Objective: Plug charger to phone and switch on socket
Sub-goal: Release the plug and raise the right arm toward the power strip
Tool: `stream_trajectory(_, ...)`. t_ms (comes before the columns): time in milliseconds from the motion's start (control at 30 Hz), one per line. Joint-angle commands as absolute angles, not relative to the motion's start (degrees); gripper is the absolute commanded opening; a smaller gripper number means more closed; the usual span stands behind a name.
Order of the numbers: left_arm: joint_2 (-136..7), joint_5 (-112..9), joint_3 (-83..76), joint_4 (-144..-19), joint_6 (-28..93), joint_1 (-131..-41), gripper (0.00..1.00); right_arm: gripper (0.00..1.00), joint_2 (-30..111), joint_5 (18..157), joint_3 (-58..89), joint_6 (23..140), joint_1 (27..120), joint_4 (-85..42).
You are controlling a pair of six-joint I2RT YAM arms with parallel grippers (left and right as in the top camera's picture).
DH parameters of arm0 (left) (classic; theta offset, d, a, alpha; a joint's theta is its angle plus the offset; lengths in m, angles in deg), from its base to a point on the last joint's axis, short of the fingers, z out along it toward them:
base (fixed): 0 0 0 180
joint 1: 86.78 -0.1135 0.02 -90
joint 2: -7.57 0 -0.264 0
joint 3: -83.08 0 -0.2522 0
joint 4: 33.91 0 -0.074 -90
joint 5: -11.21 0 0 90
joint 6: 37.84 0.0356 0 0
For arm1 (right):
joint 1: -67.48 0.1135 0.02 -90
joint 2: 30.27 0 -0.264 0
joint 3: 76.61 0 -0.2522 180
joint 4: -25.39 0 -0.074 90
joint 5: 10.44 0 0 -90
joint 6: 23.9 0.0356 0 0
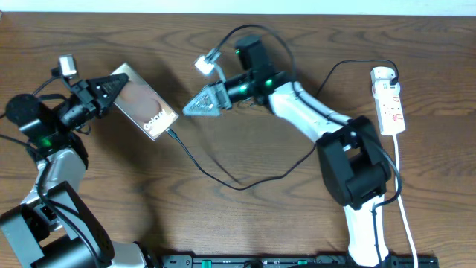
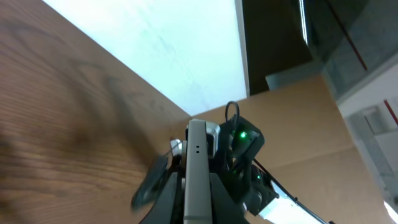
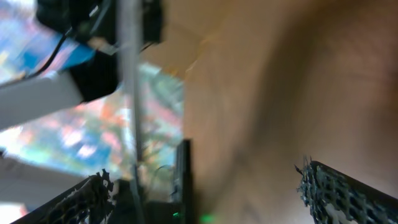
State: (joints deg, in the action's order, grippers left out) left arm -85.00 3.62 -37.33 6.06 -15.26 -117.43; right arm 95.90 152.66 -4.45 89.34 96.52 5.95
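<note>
L arm bent inward, L gripper (image 1: 104,91) clamped on phone (image 1: 145,106) (its upper end). R arm stretched left, R gripper (image 1: 195,104) w/ jaws wide apart, near phone.

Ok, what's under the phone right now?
Only wooden table shows around the phone, which the left gripper grips at one end; the patch directly beneath is hidden by the phone.

Free room and obstacles, tabletop.
- Table (image 1: 245,231): bare wood at front centre, below the cable loop; open passage.
- Charger (image 1: 223,179): slack loop lay across mid-table from the phone's lower end toward the right arm (image 1: 312,112); barred low sweeps.
- Phone (image 1: 145,104): clamped by left gripper (image 1: 111,88); only a narrow gap to the wide-jawed right gripper (image 1: 195,104).
- Socket (image 1: 389,100): far right, open from above.
</note>
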Motion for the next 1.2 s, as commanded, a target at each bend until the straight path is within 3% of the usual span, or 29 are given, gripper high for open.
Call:
stream_trajectory(0, -84.59, 4.56, -36.98, 5.15, -14.12, -118.66, 0.07, 0.99, 95.64, 143.41, -5.2, 88.34, 92.43, 1.41)
stream_trajectory(200, -84.59, 4.26, -37.09, -0.6, -9.01, -118.63, 0.07, 0.99, 95.64, 115.59, -5.22, 83.59, 88.69, -18.22)
stream_trajectory(367, -84.61, -1.23, -37.2, -17.87, 3.41, -118.63, 0.07, 0.99, 95.62, 100.31, -5.42, 83.64, 87.18, -27.68)
stream_trajectory(600, -84.61, -22.52, -37.2, -49.76, 21.53, -117.41, 0.07, 0.99, 95.62, 94.87, -7.21, 83.64, 86.68, -31.44)
stream_trajectory(900, -84.61, -41.47, -37.2, -62.15, 21.46, -113.96, 0.07, 0.99, 95.62, 94.89, -7.71, 83.61, 86.7, -31.68)
stream_trajectory(1167, -84.61, -43.89, -37.2, -66.06, 21.46, -113.04, 0.07, 0.99, 95.62, 94.91, -7.78, 83.64, 86.7, -31.68)
